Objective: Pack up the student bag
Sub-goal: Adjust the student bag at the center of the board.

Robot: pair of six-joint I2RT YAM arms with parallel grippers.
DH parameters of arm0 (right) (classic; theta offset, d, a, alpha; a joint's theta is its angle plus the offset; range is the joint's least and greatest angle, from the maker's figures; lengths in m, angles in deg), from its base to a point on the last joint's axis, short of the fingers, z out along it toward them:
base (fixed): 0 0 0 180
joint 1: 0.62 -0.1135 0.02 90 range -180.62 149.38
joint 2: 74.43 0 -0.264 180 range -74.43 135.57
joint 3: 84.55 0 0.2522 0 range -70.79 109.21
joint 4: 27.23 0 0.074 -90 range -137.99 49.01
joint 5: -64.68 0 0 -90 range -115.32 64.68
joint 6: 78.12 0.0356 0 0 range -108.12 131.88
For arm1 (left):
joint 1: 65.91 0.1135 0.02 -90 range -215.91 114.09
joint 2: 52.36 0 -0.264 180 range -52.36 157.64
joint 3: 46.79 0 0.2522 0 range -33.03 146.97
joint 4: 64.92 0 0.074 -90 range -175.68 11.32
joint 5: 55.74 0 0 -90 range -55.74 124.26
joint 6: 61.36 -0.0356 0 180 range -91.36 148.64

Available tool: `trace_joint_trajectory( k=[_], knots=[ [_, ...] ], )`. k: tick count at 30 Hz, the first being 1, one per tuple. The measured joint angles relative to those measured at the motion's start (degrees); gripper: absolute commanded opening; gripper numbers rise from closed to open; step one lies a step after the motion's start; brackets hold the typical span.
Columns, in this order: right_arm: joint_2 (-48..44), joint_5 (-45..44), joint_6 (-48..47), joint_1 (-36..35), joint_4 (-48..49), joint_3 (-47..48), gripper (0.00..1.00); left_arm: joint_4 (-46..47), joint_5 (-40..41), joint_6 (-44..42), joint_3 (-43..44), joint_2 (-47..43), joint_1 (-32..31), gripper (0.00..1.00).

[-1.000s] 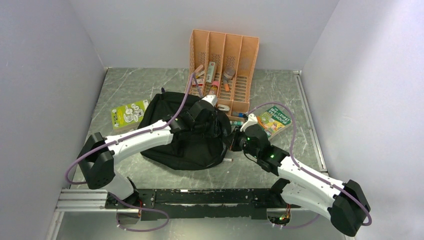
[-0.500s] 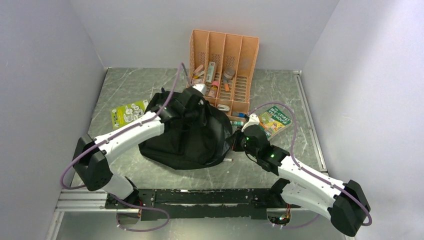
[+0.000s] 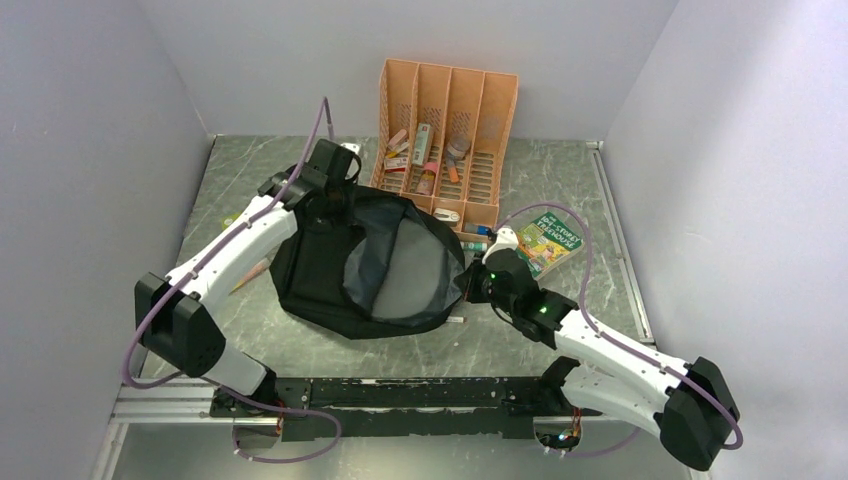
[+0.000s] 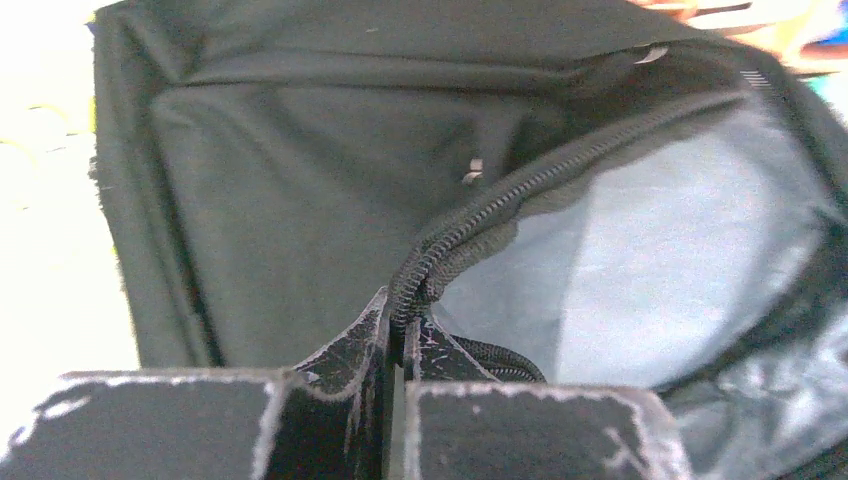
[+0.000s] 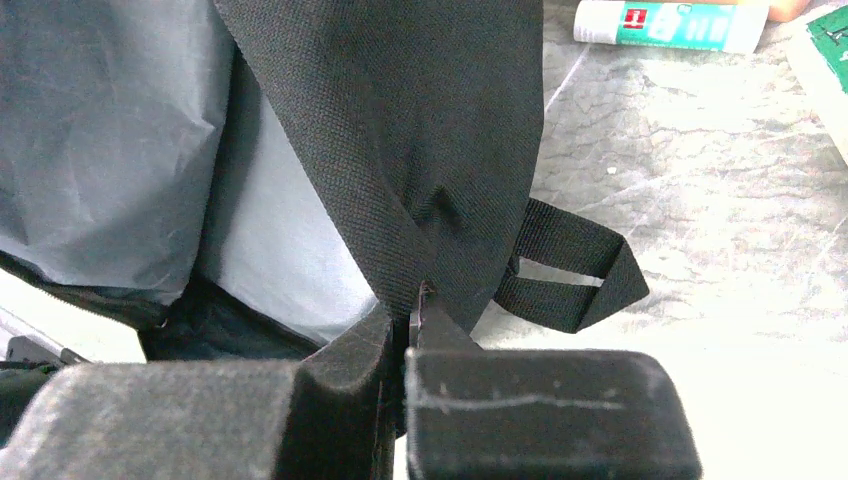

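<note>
The black student bag [image 3: 320,270] lies in the middle of the table, its flap pulled open so the grey lining [image 3: 410,270] shows. My left gripper [image 3: 335,195] is shut on the bag's zipper edge [image 4: 470,225] at the bag's far left rim and holds the flap up. My right gripper [image 3: 468,283] is shut on the black fabric [image 5: 440,150] at the bag's right edge, beside a strap loop [image 5: 575,275]. The grey lining also shows in the left wrist view [image 4: 680,240] and the right wrist view [image 5: 110,130].
An orange slotted file organiser [image 3: 445,140] with several small items stands at the back. A green book [image 3: 550,243] lies right of the bag, a glue stick [image 5: 670,25] near it. A second green booklet [image 3: 232,222] is mostly hidden under my left arm. A small pen [image 3: 455,320] lies by the bag's front.
My left gripper has pulled the bag's zipper edge back and to the left, opening the flap and baring the grey lining. My right gripper has stayed put on the bag's right edge.
</note>
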Motion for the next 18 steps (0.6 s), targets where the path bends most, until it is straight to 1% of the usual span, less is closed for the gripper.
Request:
trace_joint_trajectory(
  k=[7, 15, 18],
  knots=[
    [0.7, -0.4, -1.5, 0.0, -1.0, 0.8, 0.00, -4.9, 9.1, -4.7, 1.1, 3.0, 2.7, 0.05],
    [1.1, -0.7, -2.3, 0.0, -1.3, 1.1, 0.00, -7.9, 16.6, -6.3, 1.5, 5.3, 5.2, 0.05],
    [1.4, -0.7, -2.5, 0.0, -1.2, 1.2, 0.00, -8.3, 17.9, -6.3, 1.5, 5.3, 5.9, 0.11]
  ],
)
